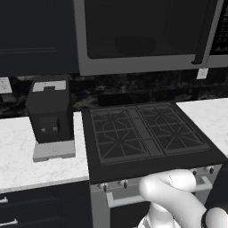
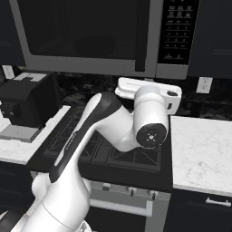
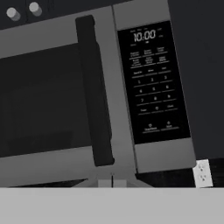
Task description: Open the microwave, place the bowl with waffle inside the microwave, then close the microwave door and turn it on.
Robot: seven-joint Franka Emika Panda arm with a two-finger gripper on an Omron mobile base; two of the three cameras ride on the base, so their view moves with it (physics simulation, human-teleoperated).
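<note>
Grey-framed microwave (image 2: 104, 36) mounted above the black gas stove (image 1: 147, 133), its dark-glass door (image 3: 48, 100) closed. The 2-finger gripper (image 3: 112, 181), fingers pressed together and empty, sits just below the door's bar handle (image 3: 94, 92).

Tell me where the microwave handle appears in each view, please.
Left base view: handle at the upper right, slanted.
Right base view: top centre, upright, left of the keypad.
Hand view: left of centre, tilted.
Shared landmark: keypad panel beside the handle.
</note>
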